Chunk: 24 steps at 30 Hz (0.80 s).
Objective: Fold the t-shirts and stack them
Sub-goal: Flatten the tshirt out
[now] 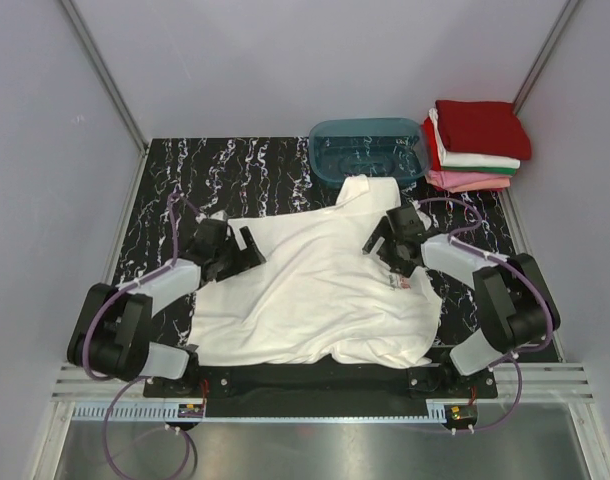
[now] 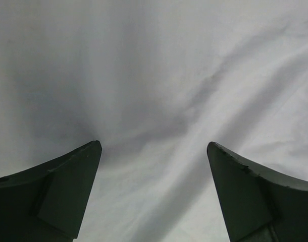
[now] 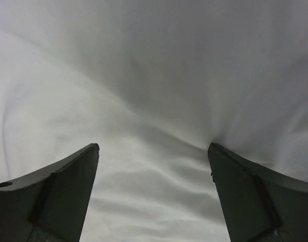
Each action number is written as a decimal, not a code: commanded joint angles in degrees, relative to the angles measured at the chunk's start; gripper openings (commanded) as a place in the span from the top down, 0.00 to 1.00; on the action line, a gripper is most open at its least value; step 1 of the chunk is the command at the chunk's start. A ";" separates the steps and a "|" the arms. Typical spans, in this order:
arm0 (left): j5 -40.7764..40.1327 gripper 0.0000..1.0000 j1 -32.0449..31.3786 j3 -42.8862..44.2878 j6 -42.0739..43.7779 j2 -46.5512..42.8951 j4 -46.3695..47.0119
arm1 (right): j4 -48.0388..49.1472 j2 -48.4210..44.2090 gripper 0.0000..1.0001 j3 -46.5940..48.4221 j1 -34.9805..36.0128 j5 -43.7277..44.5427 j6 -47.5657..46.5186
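A white t-shirt [image 1: 315, 290] lies spread and rumpled across the middle of the dark marbled table, a small red print [image 1: 400, 285] showing near its right side. My left gripper [image 1: 248, 248] is open at the shirt's left upper edge, fingers pressed down onto white cloth [image 2: 159, 101]. My right gripper [image 1: 383, 236] is open at the shirt's right upper part, its fingertips [image 3: 219, 156] pushing into white cloth [image 3: 144, 101]. Neither holds anything. A stack of folded t-shirts [image 1: 475, 145], dark red on top, then white and pink, sits at the back right.
A translucent teal plastic tub [image 1: 368, 148] stands at the back middle, just behind the shirt's collar end. Grey walls enclose the table on three sides. The arm bases sit at the near edge.
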 commanded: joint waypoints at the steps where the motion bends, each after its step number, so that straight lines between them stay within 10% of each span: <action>1: 2.15 0.04 -0.14 -8.18 -1.87 -2.64 -4.40 | -9.21 -0.55 0.01 -7.96 2.07 0.62 6.12; 17: 0.57 0.04 -4.97 -14.52 -6.70 -16.45 -11.78 | -20.20 -18.99 0.00 -15.44 12.97 5.55 19.30; 24: -0.13 0.03 -5.32 -4.01 -4.25 -22.51 -21.79 | -28.37 -21.13 0.00 -0.72 12.97 12.04 12.12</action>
